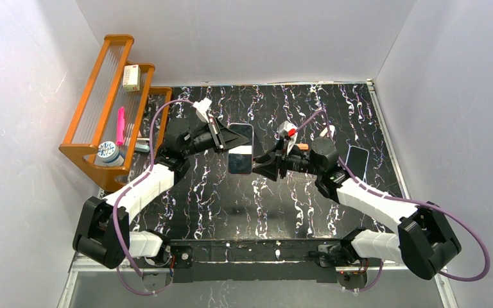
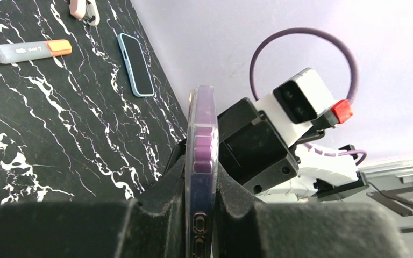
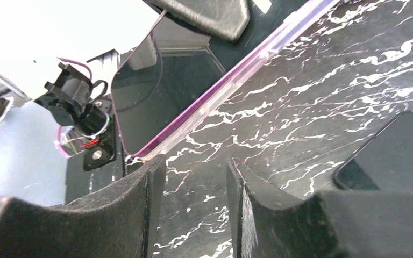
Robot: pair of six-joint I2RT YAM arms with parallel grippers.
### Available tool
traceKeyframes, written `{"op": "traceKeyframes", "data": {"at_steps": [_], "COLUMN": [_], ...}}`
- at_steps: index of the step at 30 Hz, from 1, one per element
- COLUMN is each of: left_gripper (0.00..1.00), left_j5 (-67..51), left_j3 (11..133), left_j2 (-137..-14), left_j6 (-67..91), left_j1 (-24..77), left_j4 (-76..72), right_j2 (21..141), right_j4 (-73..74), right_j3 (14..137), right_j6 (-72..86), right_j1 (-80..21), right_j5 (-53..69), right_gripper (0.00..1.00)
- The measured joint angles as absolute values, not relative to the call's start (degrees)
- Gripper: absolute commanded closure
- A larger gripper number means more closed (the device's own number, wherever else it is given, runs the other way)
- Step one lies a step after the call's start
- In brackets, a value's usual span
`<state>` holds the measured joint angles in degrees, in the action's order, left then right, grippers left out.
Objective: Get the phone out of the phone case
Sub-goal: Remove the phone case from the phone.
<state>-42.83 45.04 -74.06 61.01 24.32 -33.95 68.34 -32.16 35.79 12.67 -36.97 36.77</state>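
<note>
The phone (image 1: pixel 240 159) sits in a clear phone case (image 2: pixel 201 123) with purple side buttons and is held above the table, seen edge-on in the left wrist view. My left gripper (image 2: pixel 201 199) is shut on the case's flat faces; from above it (image 1: pixel 233 138) grips the far end. In the right wrist view the dark screen (image 3: pixel 166 91) shows with a purple and clear rim. My right gripper (image 3: pixel 193 183) is open just short of the phone's near corner, with only table between its fingers (image 3: pixel 140 209). From above it (image 1: pixel 261 164) is at the phone's right edge.
A second phone in a blue case (image 1: pixel 357 160) lies flat at the right, also visible as a blue-cased phone (image 2: pixel 136 64). A white marker with an orange cap (image 2: pixel 29 50) lies nearby. An orange rack (image 1: pixel 103 102) with small items stands at the back left.
</note>
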Motion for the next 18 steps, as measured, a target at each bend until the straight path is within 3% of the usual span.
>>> {"op": "traceKeyframes", "data": {"at_steps": [18], "left_gripper": [1.0], "left_j5": [-37.8], "left_j3": [40.1], "left_j2": [-73.8], "left_j6": [71.1], "left_j1": [24.2], "left_j4": [-44.2], "right_j2": [70.7], "right_j4": [-54.7], "right_j3": [27.2], "right_j6": [37.2], "right_j1": [-37.0], "right_j5": [37.0], "right_gripper": [0.54]}}
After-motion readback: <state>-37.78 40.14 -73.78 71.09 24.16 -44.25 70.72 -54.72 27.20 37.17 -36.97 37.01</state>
